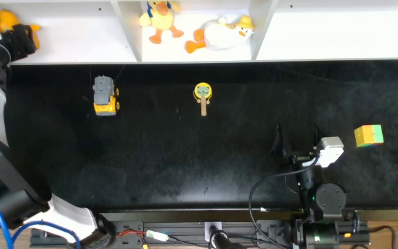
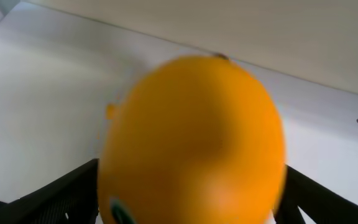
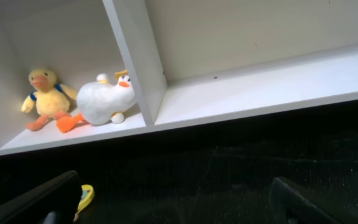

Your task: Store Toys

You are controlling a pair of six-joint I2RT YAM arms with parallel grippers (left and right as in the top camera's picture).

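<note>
The left gripper (image 1: 21,38) is inside the left compartment of the white shelf (image 1: 323,34), at the far left end of the counter (image 1: 185,159). Its fingers (image 2: 61,194) are clamped on either side of a round orange toy (image 2: 191,143). The wrist camera is too close to show what kind of toy it is, though from above it looks like a small orange-yellow figure (image 1: 5,21) just beside the gripper over the compartment floor. In the middle compartment a yellow duck plush (image 1: 161,17) sits next to a white plush bird (image 1: 223,33) with orange feet, the two close together. On the counter in front of the shelf, a yellow toy truck (image 1: 106,95) stands left of centre. A round yellow toy on a stick (image 1: 203,97) lies near the middle, well apart from the truck. A coloured block (image 1: 368,135) sits toward the right side. The right gripper (image 1: 296,142) is low over the counter near its own base, just left of the block, with its fingers (image 3: 42,199) spread apart around nothing and pointing toward the shelf.
</note>
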